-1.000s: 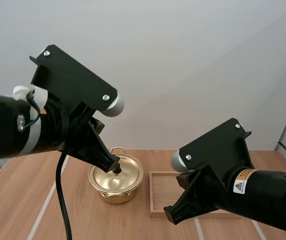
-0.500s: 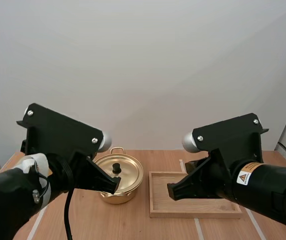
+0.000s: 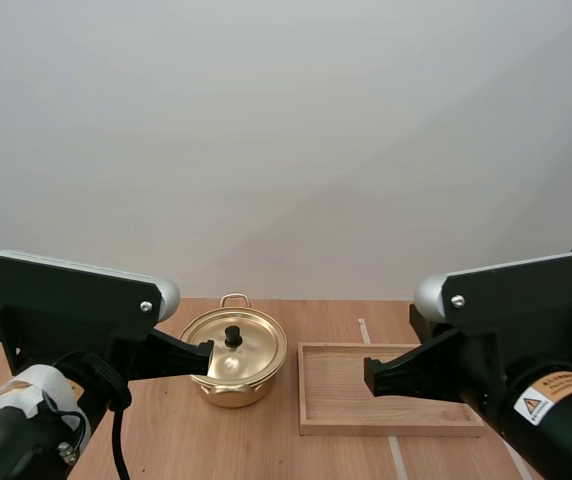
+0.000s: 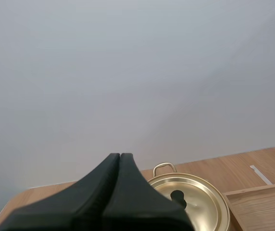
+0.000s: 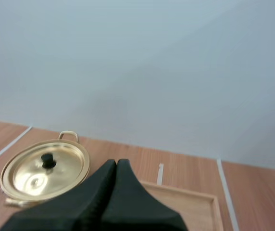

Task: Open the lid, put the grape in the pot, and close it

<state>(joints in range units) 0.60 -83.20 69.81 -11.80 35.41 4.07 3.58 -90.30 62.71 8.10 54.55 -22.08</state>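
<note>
Left fingers [image 4: 112, 166] pressed together into one wedge, nothing between them. From the high view their tip is at the left rim of the pot [image 3: 234, 372]; can't tell if it touches. Right fingers [image 5: 109, 169] likewise closed flat, holding nothing, tip over the wooden tray [image 3: 332, 388]. Lid [image 3: 236, 350] is seated on the pot, black knob [image 3: 233, 336] up and upright. Pot is gold with loop handles and stands on the table [image 3: 166, 428] just left of the tray, not touching it. Tray's bare wood floor shows.
</note>
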